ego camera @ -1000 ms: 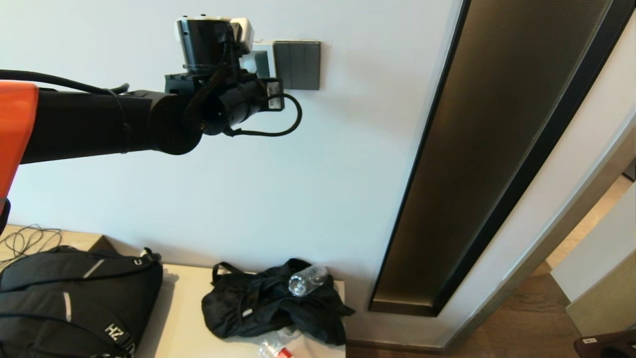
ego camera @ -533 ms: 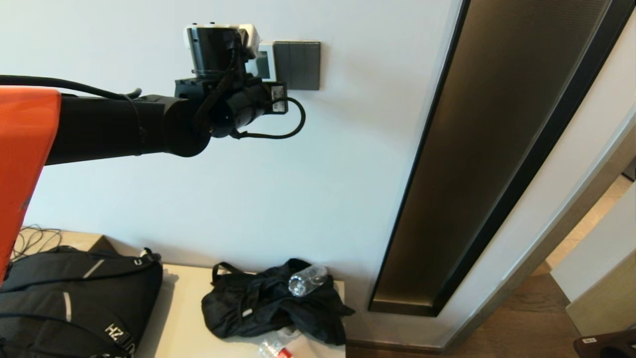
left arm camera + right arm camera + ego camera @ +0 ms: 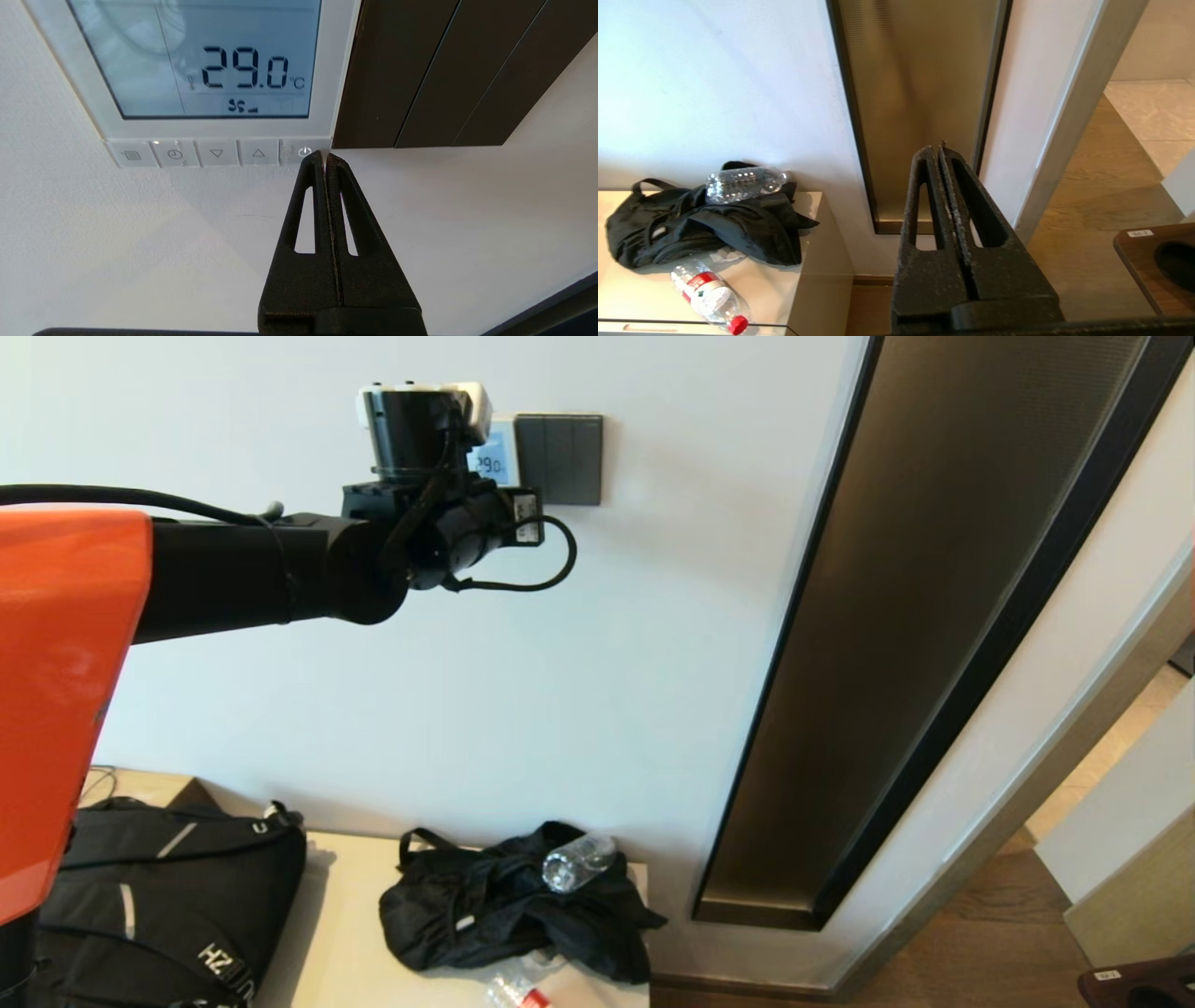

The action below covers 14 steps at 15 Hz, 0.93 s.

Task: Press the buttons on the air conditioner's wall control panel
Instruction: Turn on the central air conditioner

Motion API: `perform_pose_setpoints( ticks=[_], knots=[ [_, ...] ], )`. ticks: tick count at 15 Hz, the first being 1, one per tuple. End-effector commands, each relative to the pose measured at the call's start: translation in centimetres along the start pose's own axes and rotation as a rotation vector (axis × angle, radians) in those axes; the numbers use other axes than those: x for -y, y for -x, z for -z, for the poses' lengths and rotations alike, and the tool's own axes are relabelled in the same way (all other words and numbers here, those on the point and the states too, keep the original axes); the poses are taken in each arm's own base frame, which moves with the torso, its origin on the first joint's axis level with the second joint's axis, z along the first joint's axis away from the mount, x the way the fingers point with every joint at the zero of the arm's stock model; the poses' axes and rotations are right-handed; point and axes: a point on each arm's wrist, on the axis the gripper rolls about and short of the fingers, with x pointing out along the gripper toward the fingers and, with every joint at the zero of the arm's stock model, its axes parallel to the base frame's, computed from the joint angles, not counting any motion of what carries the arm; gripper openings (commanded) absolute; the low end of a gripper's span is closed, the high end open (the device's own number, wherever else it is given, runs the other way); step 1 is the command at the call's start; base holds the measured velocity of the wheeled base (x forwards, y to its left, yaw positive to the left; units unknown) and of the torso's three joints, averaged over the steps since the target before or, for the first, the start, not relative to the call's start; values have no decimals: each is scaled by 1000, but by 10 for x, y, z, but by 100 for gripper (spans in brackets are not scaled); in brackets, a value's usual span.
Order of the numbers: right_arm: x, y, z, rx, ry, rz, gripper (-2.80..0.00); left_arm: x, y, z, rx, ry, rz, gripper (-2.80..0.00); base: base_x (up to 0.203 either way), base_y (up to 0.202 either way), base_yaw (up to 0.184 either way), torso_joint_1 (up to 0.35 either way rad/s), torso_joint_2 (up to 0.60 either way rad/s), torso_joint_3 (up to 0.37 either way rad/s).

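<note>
Left gripper: the black two-finger left gripper [image 3: 323,156] has its fingers pressed together with nothing between them, forming one narrow tip. A single point suits small keys better than spread fingers would.

Tip position: the tip sits at the lower edge of the power key, the end key nearest the dark switch plate. Contact looks likely, but whether the key is depressed cannot be told.

Buttons: the row of five small white plastic buttons [image 3: 217,153] runs along the bottom edge of the panel, below its screen. Icons read, from the far end toward the tip: list, clock, down arrow, up arrow, power.

Panel: the square white plastic air conditioner wall control panel [image 3: 338,70], with pale blue LCD screen, is mounted on the wall. The screen is lit and shows 29.0 °C.

Neighbour: the dark grey three-rocker switch plate [image 3: 434,70] butts against the panel on the power-key side. Judged risk: a slight drift of the tip toward it would land off the key, on wall or plate.

Left arm: in the head view it reaches up to the panel, and its wrist covers most of the panel.

Right gripper: the black right gripper [image 3: 941,154] is idle, fingers together and empty, well below the panel, facing the bronze wall strip [image 3: 915,93].

Stage: judged as the power key press; the other four keys are untouched by the tip.
</note>
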Motion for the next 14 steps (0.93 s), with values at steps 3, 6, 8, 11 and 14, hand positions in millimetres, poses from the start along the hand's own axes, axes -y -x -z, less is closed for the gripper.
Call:
perform_pose_setpoints(
  ticks=[3,6,8,11,14],
  knots=[
    [0,0,0,0,0,0,-280,0,-3,4,-6,-1,-4,-280,0,0,0,0,0,0],
    [0,0,0,-1,0,-1,-280,-2,0,-1,4,3,-7,-280,0,0,0,0,0,0],
    [0,0,0,0,0,0,-280,-3,3,-1,1,4,-7,-280,0,0,0,0,0,0],
    [0,0,0,0,0,-1,-280,-6,14,4,-25,0,-7,-280,0,0,0,0,0,0],
    [0,0,0,0,0,0,-280,-13,30,-1,16,6,-15,-280,0,0,0,0,0,0]
  ],
)
